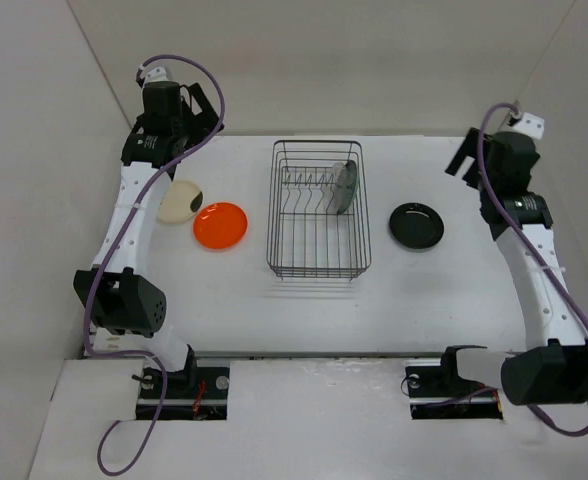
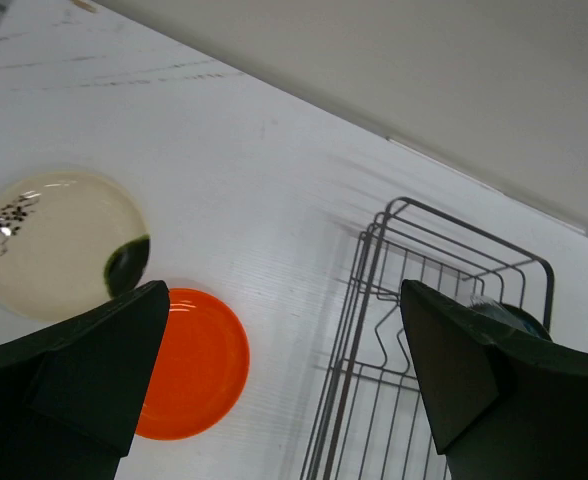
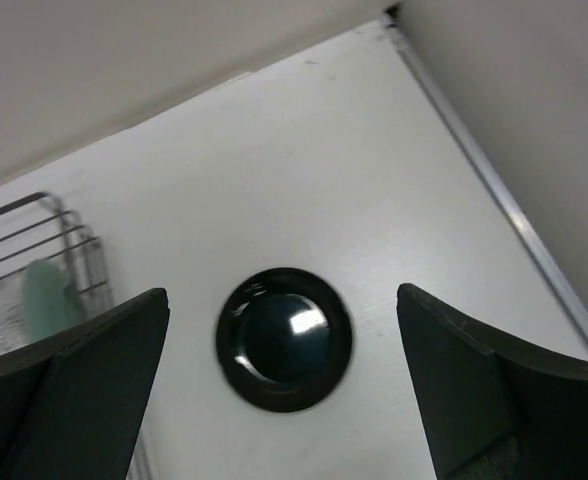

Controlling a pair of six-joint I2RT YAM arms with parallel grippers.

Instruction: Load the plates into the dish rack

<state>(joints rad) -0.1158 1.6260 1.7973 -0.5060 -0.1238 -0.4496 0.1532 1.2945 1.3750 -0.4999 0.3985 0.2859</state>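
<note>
The dark wire dish rack [image 1: 273, 215] stands mid-table with a blue-green plate [image 1: 345, 187] upright among its prongs. The orange plate [image 1: 221, 225] and the cream plate with dark marks [image 1: 180, 201] lie flat to its left, their edges touching. The glossy black plate [image 1: 417, 225] lies flat to its right. My left gripper [image 1: 201, 108] is open and empty, raised above the back left. Its view shows the cream plate [image 2: 59, 240], orange plate [image 2: 194, 365] and rack [image 2: 359, 290]. My right gripper [image 1: 464, 160] is open and empty, high above the black plate [image 3: 284, 338].
Pale walls close the table at the back and both sides. In the right wrist view the table's right edge [image 3: 504, 200] meets the wall, and the rack's corner [image 3: 74, 235] with the blue-green plate [image 3: 46, 295] shows at the left.
</note>
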